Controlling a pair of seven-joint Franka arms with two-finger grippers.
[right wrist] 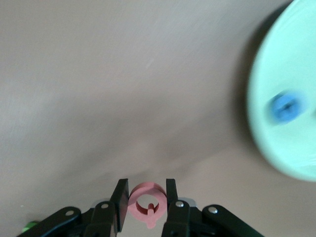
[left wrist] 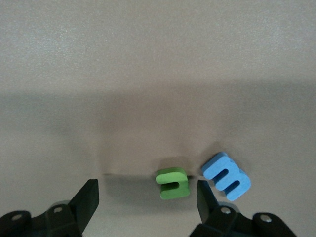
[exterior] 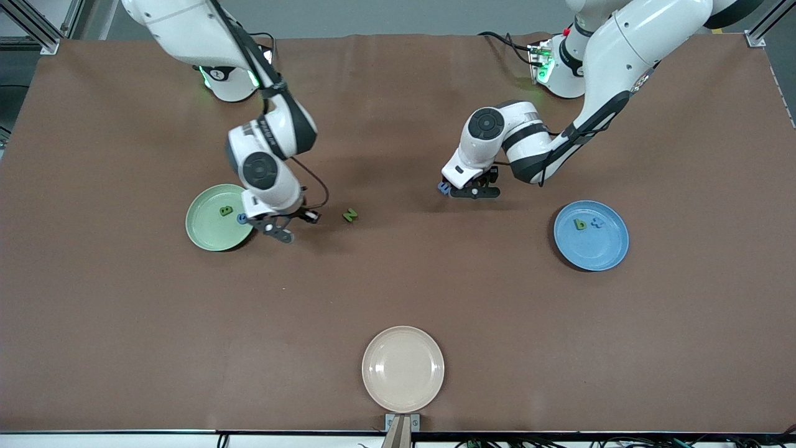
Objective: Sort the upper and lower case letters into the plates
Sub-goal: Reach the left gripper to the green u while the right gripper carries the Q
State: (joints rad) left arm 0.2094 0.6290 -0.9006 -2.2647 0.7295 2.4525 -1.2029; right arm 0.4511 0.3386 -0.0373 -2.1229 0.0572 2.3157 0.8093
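Right hand (right wrist: 147,201), beside the pale green plate (exterior: 205,233), is clamped on a pink Q (right wrist: 146,197). Left hand (left wrist: 146,201) stands apart mid-worktop around a green letter (left wrist: 173,182); blue m (left wrist: 226,176) just beside.

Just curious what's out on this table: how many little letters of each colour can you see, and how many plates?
Green letters: 4: B, N, b, one between the left gripper fingers
Blue letters: 3
Red letters: 1, a Q held by the right gripper
Plates: 3
Total: 11
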